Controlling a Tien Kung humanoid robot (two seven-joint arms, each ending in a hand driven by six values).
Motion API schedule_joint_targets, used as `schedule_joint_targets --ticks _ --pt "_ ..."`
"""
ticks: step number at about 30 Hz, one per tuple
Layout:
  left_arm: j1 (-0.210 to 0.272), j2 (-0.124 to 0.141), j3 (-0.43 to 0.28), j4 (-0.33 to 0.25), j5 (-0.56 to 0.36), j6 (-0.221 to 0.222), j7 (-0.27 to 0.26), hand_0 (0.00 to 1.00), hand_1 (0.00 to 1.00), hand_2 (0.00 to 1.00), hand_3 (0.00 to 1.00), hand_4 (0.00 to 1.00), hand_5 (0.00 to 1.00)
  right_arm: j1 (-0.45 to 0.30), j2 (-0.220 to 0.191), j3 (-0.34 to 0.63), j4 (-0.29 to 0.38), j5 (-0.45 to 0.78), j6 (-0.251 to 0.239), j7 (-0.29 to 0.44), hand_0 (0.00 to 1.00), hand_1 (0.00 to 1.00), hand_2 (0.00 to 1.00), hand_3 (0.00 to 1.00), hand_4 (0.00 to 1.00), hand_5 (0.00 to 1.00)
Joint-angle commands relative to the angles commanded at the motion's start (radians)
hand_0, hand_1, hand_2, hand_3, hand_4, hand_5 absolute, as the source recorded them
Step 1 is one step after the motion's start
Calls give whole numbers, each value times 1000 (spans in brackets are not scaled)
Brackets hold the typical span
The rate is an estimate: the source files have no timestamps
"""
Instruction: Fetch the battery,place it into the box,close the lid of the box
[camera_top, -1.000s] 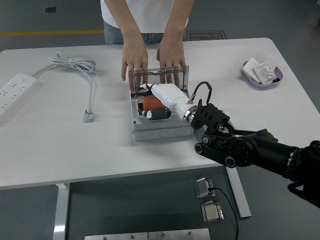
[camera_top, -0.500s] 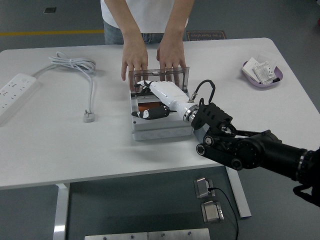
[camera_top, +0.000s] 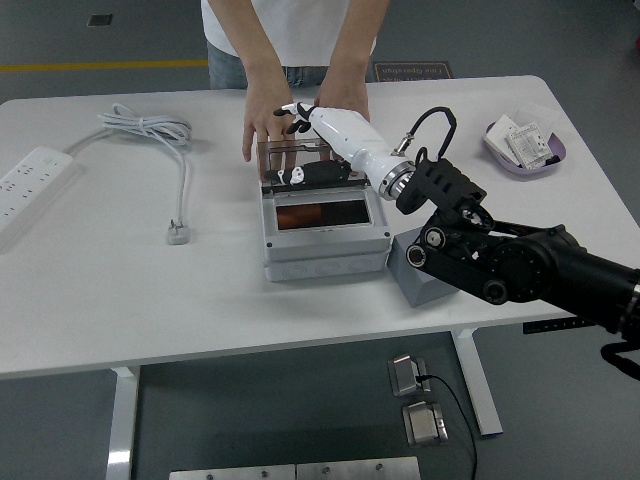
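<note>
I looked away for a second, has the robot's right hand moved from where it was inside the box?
Yes. The right hand has lifted out of the box and moved toward the table's far side; it is now at the upright lid, near the person's hands.

Right hand (camera_top: 322, 140) extended forward, fingers (camera_top: 292, 109) relaxed, holding nothing.

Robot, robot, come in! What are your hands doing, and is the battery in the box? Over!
Right hand at the clear lid, fingers spread, empty. Left hand out of view. Orange battery inside the box; lid upright. Person's hands rest behind the lid.
</note>
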Motion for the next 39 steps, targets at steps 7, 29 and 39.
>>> schedule_joint_targets --ticks 7,29,39 --pt "-6 3 1 -1 0 -1 1 570 638 593 600 622 151 56 -5 -44 -109 77 15 19 731 675 683 854 981 596" --pt "-6 -2 -7 -1 4 3 3 570 638 593 600 622 151 -14 -36 -91 -55 49 15 11 675 669 684 780 981 598" --pt "2 -3 -2 0 -9 7 0 569 638 592 598 622 152 -62 -112 -61 130 -60 21 -49 657 662 683 784 981 605"
